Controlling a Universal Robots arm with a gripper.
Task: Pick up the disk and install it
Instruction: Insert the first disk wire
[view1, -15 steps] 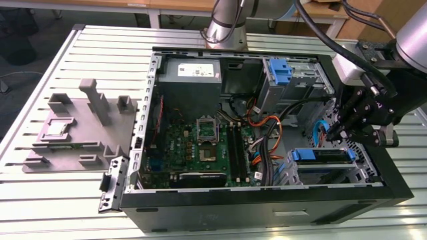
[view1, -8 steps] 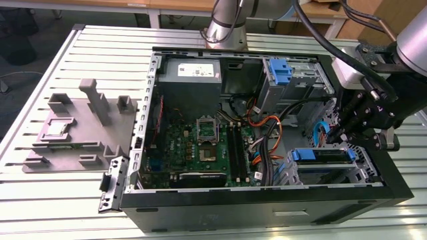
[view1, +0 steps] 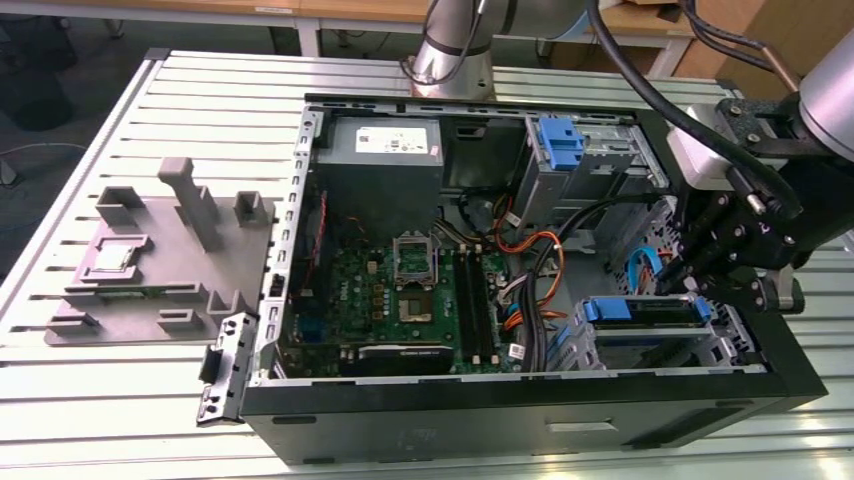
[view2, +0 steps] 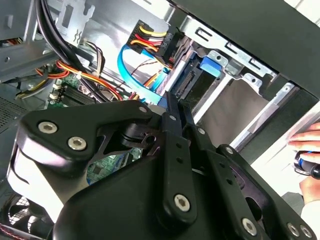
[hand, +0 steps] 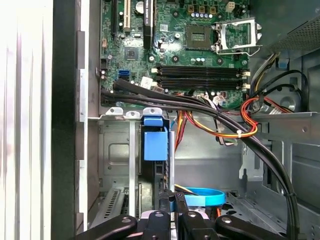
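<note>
Farthest from the gripper, outside the case wall, a grey fixture (view1: 147, 255) lies on the slatted desk (view1: 80, 400). The motherboard lies flat in the open computer case (view1: 534, 415). Past the orange and black cables (view1: 534, 265) on its other side, the disk (view1: 645, 312) sits in the corner metal cage, its blue carrier rails showing. The gripper (hand: 172, 199) hangs close over the disk's end away from the motherboard, fingers drawn together most likely on something thin. We cannot tell whether it has the disk. Beyond the case rim is a person's hand (view2: 306, 145).

We judge two risks. The narrow fingers could slide off the carrier edge onto the disk's connector. The blue data cable (view2: 125, 62) runs just beside them and could snag — any sideways drift would cause either.
</note>
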